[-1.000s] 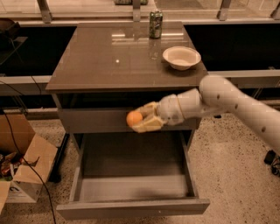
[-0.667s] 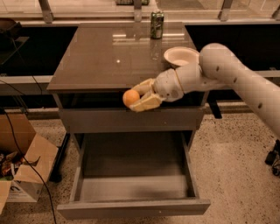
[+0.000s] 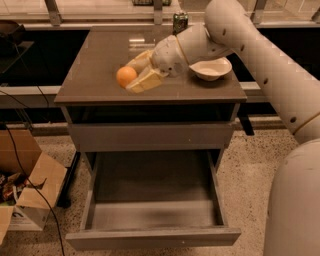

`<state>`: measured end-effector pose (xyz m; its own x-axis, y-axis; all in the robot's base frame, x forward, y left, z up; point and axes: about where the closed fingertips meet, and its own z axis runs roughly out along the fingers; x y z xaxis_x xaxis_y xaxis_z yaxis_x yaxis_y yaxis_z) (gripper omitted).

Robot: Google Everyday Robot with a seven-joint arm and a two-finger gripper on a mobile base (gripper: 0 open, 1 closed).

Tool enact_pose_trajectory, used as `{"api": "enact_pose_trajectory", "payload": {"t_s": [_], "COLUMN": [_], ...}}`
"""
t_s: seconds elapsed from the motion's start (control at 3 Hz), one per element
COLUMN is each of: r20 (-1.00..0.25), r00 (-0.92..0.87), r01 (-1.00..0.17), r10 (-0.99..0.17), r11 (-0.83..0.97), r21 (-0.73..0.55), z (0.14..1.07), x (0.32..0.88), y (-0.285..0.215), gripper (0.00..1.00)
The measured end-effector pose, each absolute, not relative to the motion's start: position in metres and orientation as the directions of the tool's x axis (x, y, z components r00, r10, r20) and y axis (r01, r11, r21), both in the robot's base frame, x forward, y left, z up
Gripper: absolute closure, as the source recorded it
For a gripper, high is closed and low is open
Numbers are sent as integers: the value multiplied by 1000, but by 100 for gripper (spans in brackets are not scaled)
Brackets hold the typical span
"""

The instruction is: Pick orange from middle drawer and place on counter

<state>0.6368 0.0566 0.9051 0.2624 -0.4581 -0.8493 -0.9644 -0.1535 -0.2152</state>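
Lying at the left-pointing tips of the gripper (image 3: 136, 76), the orange (image 3: 126, 76) is clasped between its two fingers low over the left part of the counter (image 3: 90, 65), the middle drawer (image 3: 150, 237) standing open below; a straight lowering is judged to be required

a speckled terrazzo floor (image 3: 252, 165) is seen across the lower part, from 4 to 8 o'clock. an open cardboard box (image 3: 31, 192) is set on it at 8 o'clock. dark panels (image 3: 30, 60) are seen at 10 o'clock, below a pale ledge (image 3: 100, 22) with a metal upright (image 3: 52, 11) at 11 o'clock.
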Motion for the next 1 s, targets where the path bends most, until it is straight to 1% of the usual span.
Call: {"api": "enact_pose_trajectory", "payload": {"t_s": [0.33, 0.67, 1.0], "r20": [-849, -830, -821], "r00": [259, 265, 280], "r01": [-965, -964, -954], "r10": [-460, -491, -497], "r11": [-151, -122, -50], "r21": [-213, -236, -295], "z": [904, 913, 928], "x": [637, 648, 677], "y": [55, 55, 57], "gripper": [100, 100, 100]}}
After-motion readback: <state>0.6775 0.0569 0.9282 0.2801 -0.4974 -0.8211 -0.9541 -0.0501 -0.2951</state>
